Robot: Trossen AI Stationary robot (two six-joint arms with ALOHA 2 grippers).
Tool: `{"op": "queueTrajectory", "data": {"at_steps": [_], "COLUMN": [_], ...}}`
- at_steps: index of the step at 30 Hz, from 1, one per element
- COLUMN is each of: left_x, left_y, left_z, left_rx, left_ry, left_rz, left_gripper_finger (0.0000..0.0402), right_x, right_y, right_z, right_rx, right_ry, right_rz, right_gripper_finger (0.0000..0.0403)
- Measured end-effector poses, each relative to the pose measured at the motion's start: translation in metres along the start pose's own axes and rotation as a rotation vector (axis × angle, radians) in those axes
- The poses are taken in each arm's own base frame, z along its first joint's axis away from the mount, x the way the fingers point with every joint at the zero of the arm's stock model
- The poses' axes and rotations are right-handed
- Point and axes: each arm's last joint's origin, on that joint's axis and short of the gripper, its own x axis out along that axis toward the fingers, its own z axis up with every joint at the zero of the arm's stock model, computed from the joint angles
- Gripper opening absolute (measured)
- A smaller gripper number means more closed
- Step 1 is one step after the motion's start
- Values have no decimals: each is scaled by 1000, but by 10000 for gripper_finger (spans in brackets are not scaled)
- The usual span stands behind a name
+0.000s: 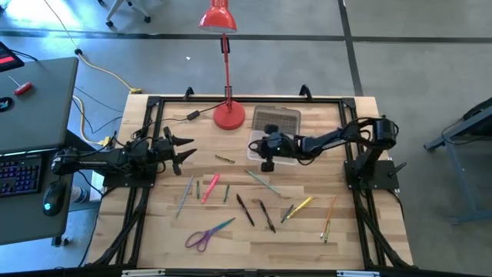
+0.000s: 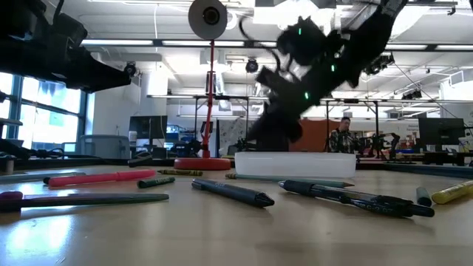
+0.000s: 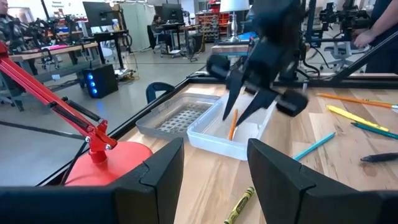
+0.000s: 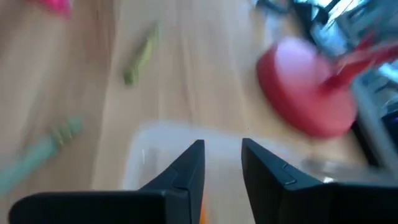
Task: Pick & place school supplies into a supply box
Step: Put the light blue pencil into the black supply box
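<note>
One orange pencil (image 3: pixel 232 124) leaning in the supply box (image 3: pixel 231 129), tip down, long axis tilted steeply, directly under the right gripper (image 3: pixel 251 104). Fingers parted a little, either side of the pencil's upper end, no grip apparent; seemingly a release, judged from the pose. Box beside the red lamp base (image 1: pixel 228 116), its bumpy lid (image 1: pixel 277 120) lying flat behind it, touching.

Left gripper (image 1: pixel 184 149) on the lamp's other side, well apart from the box, jaws spread wide, holding nothing, waiting.

Many supplies left on the wood in front of the box: a green crayon (image 1: pixel 224 159) nearest the lamp base, a pink marker (image 1: pixel 211 187), black pens (image 1: pixel 245 209), a yellow marker (image 1: pixel 300 205), scissors (image 1: pixel 205 234) farthest out. Nearly all with long axes running roughly away from the box, so likely a wrist turn before any pinch. Grey-green pencil (image 1: pixel 264 181) just in front of the box, closest to the right arm; probably its next target.
</note>
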Motion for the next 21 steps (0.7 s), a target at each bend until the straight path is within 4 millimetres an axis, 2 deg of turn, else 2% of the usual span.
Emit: {"op": "queueTrajectory", "data": {"at_steps": [4,8,12,14,18,21], "left_x": [0,0,0,0,0,0], "left_y": [0,0,0,0,0,0], "left_z": [0,0,0,0,0,0], "left_rx": [-1,-1,-1,-1,-2,-4], "left_ry": [1,1,2,2,3,3], "left_rz": [0,-1,0,-1,-1,-1], "left_gripper_finger": [209,209,209,209,209,209], "right_x": [-14,-24,-30,-35,-47,-54], "right_y": [12,31,57,71,96,107], "right_z": [25,38,34,28,16,7], "right_rx": [14,255,456,513,536,514], "right_ry": [57,113,169,189,207,213], "right_rz": [-76,-24,162,193,165,114], "right_gripper_finger": [91,89,88,87,87,87]}}
